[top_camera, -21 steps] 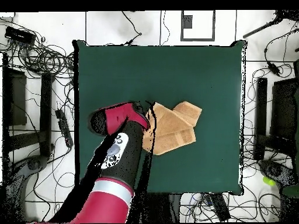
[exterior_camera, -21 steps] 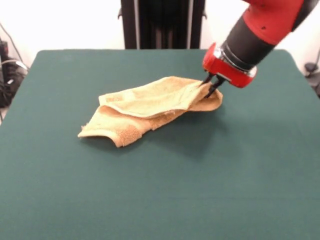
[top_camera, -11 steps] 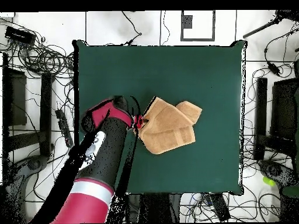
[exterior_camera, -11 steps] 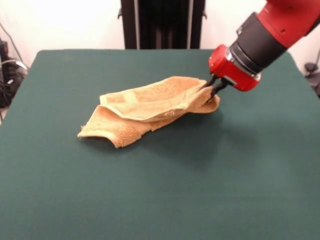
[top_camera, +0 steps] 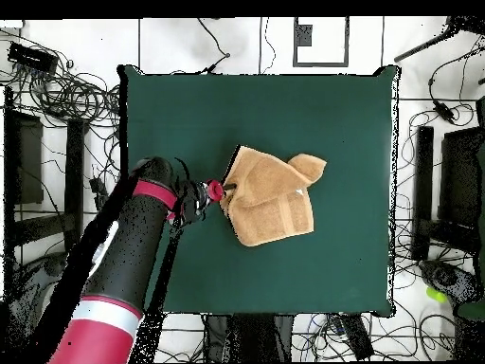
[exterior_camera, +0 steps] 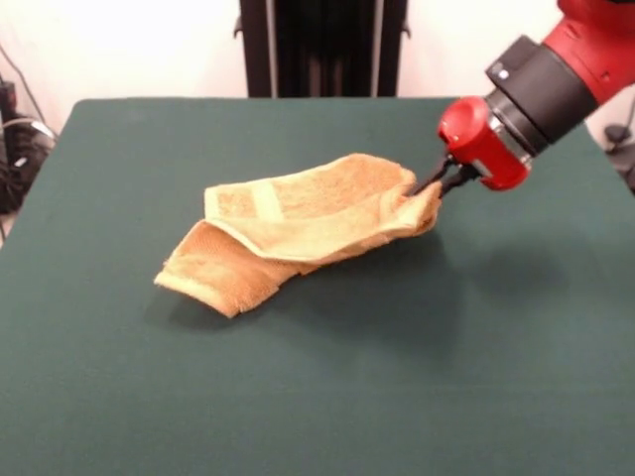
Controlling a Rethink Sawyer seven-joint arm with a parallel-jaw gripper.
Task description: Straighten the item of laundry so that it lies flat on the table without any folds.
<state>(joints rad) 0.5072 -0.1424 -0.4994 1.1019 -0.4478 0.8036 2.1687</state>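
The item of laundry (exterior_camera: 298, 223) is an orange-tan towel, folded over itself in the middle of the table (exterior_camera: 317, 377). Its right end is lifted off the green cloth and its left end rests on it. My gripper (exterior_camera: 435, 185) is shut on the towel's right corner, with the red wrist tilted up and to the right. From overhead, the towel (top_camera: 273, 197) lies right of the gripper (top_camera: 224, 192), which pinches its left edge. A woven band shows on the upper layer near the left end in the front view.
The table (top_camera: 350, 114) is ringed by cables on the floor (top_camera: 66, 90) and dark equipment (top_camera: 464, 190) at both sides. A black post (exterior_camera: 322, 45) stands behind the far edge.
The gripper has moved slightly right and down in the front view, pulling the towel's held corner with it. The upper layer has stretched out and lifted.
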